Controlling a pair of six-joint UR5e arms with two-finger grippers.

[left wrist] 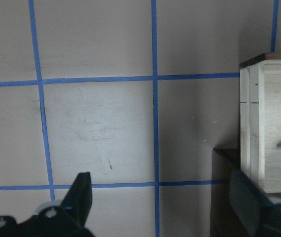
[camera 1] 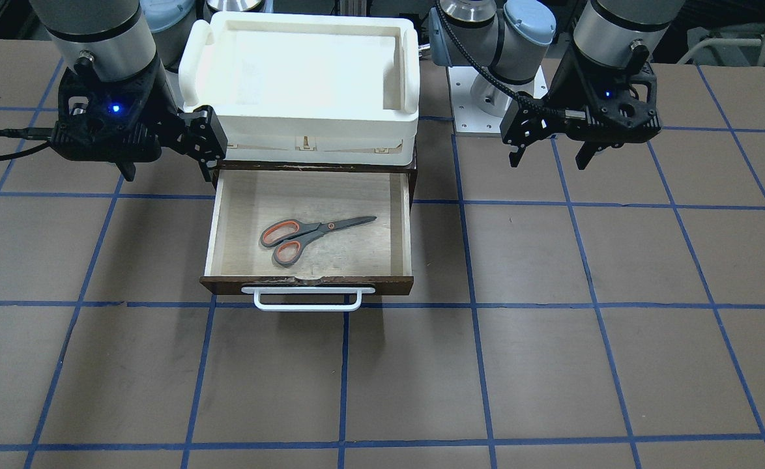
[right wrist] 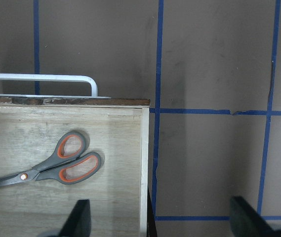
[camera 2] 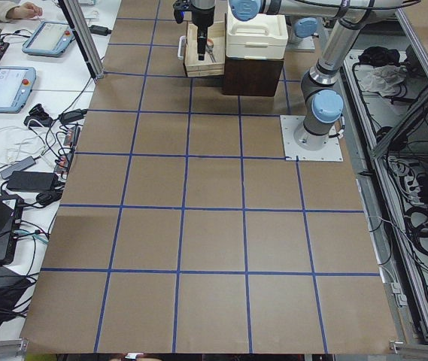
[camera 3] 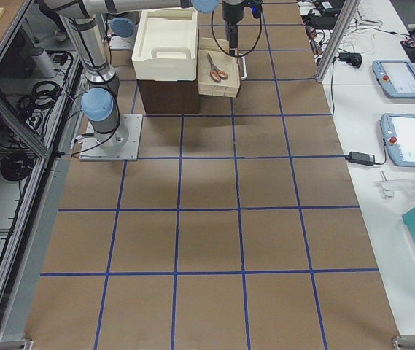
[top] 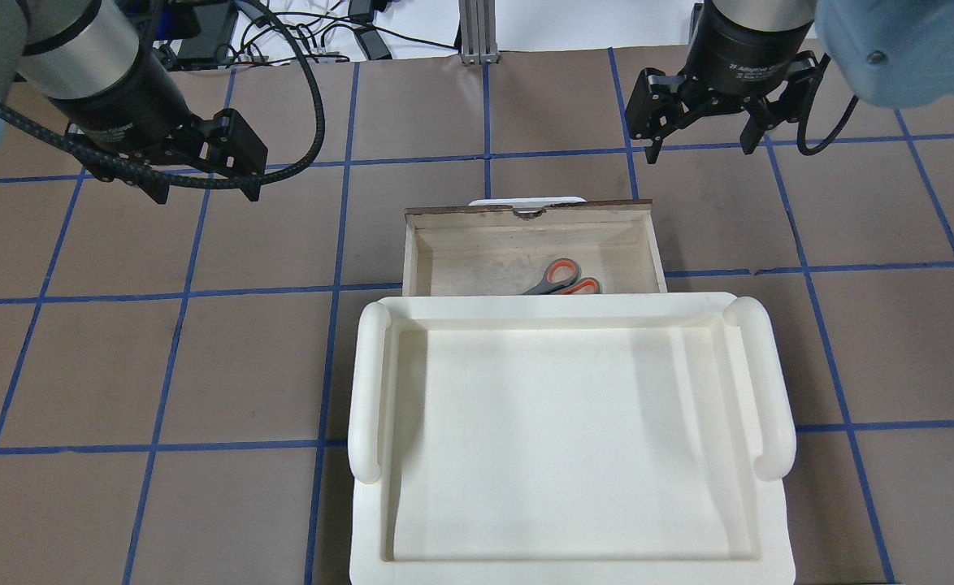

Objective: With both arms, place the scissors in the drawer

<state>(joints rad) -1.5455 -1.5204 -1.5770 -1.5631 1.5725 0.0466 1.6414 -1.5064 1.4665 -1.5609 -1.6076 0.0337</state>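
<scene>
Scissors (camera 1: 320, 228) already lie flat in the open drawer (camera 1: 382, 284). They look light, stiff and slick, so pinch near the pivot. Left hand (camera 1: 550, 156) and right hand (camera 1: 167, 169) both gape wide, holding nothing.

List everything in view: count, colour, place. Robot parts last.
scissors: one pair, dark grey blades, grey handles with orange-lined loops, lying flat inside the drawer.
drawer: one, dark brown front, pale plywood inside, pulled open at the table's middle.
drawer handle: one, white bar, on the drawer's front.
tray: one, white plastic, on top of the cabinet above the drawer.
cabinet: one, dark brown, under the tray.
table: one, brown with a blue tape grid.
pendants: two, blue-grey, on the side bench.
left gripper: one, black, open, above bare table beside the drawer.
right gripper: one, black, open, by the drawer's other side.
</scene>
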